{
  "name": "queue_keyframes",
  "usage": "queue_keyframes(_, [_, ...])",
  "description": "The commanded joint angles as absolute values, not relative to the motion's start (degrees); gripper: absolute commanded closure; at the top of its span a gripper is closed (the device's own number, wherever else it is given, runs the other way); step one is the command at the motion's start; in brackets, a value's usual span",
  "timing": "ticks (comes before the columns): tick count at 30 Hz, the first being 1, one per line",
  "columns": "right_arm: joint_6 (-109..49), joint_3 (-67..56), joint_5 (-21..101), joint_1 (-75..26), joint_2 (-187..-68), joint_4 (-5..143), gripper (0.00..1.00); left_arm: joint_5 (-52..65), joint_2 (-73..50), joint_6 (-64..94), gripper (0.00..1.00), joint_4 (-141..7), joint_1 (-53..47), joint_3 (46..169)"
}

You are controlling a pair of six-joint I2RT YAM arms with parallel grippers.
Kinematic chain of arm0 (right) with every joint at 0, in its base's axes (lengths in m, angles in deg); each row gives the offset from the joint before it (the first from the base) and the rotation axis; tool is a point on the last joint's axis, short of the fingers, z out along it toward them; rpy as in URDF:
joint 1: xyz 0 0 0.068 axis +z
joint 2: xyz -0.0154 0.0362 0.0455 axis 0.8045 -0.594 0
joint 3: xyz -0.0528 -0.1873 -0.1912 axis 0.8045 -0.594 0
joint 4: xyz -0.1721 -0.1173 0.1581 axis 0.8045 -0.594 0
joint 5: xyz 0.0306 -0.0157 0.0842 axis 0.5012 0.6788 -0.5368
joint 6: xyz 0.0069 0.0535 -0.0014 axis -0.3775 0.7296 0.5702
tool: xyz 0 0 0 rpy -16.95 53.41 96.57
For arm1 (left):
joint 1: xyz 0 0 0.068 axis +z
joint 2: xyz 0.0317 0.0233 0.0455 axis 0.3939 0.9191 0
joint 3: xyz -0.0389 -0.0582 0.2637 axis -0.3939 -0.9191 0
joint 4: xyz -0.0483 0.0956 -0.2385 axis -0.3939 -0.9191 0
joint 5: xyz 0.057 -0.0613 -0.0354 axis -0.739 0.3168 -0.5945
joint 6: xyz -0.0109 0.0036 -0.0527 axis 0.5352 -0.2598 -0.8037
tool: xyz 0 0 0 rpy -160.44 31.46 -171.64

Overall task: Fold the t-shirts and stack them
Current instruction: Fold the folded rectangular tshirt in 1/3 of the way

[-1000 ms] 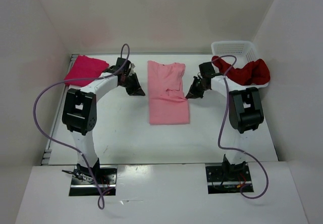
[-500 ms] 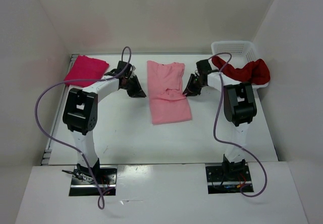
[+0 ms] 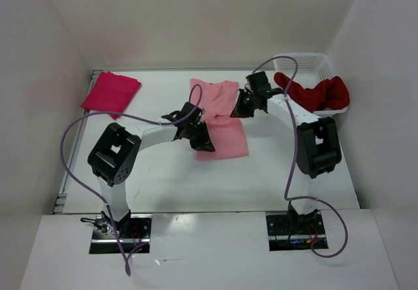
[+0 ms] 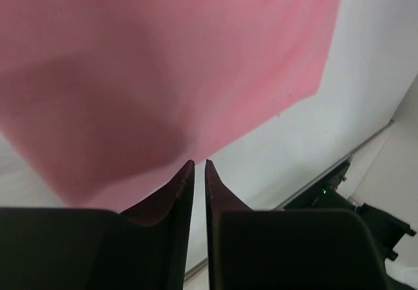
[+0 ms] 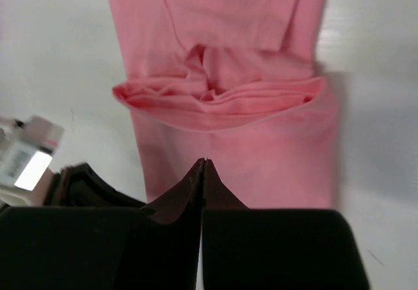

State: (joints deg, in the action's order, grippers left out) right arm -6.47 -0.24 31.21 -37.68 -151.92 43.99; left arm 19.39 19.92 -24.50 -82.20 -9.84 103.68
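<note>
Your white table (image 3: 157,179) carries all three garments. The light pink t-shirt (image 3: 210,97) lies lengthwise at the centre, and the right wrist view shows a bunched ridge of folds across its middle. At the far right corner the white mesh basket (image 3: 307,60) holds the dark red t-shirt (image 3: 320,94), which spills over its near rim. The crimson-pink t-shirt (image 3: 111,93) lies folded flat at the far left corner, well apart from both arms.

Your left gripper (image 3: 204,145) sits at the near left edge of the light pink shirt. Its fingers (image 4: 183,192) are drawn almost together with only a thin slit between them, and the tips meet the cloth's edge; you cannot tell from these views whether they pinch it. Your right gripper (image 3: 236,112) is over the shirt's right side near the ridge, its fingers (image 5: 186,189) pressed fully together with no cloth seen between them.
</note>
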Motion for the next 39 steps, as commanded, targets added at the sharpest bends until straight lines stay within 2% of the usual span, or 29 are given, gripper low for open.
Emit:
queue_keyframes(1, [-7.2, -2.6, 28.9, -34.1, -155.4, 45.0, 1.0, 17.5, 21.9, -25.7, 0.82, -78.2, -8.5, 104.1])
queue_keyframes(6, [-6.1, 1.5, 24.9, -33.6, -160.0, 46.3, 1.0, 16.4, 21.4, -25.7, 0.81, -77.1, -8.5, 100.2])
queue_keyframes(15, [-5.0, 9.5, 28.1, -33.6, -170.2, 46.9, 1.0, 15.3, 20.9, -25.7, 0.81, -76.4, -8.5, 94.2])
queue_keyframes(19, [-3.8, 14.8, 28.1, -33.6, -175.2, 46.9, 1.0, 13.4, 18.4, -25.0, 0.81, -78.2, -8.5, 91.6])
queue_keyframes(24, [-2.6, 15.4, 26.9, -33.6, -176.5, 46.6, 1.0, 13.3, 14.4, -23.7, 0.81, -82.5, -6.2, 90.3])
queue_keyframes(29, [-0.3, 7.7, 27.1, -33.6, -162.2, 50.4, 1.0, 11.6, 2.2, -23.5, 0.69, -85.5, -5.6, 89.0])
queue_keyframes(30, [-0.3, 5.5, 27.1, -34.1, -160.2, 50.9, 0.97, 11.6, 0.0, -23.5, 0.69, -85.5, -4.8, 88.3])
queue_keyframes(34, [1.1, -3.8, 27.9, -35.4, -150.9, 52.1, 0.92, 13.5, 0.2, -25.1, 0.64, -83.6, -3.1, 84.4])
queue_keyframes(38, [3.3, -18.8, 30.2, -36.9, -139.9, 52.8, 0.78, 16.2, 4.5, -25.6, 0.62, -80.9, -3.1, 84.4])
queue_keyframes(39, [3.3, -21.1, 31.2, -36.9, -138.3, 52.8, 0.7, 16.8, 5.2, -25.6, 0.6, -80.1, -3.1, 84.4])
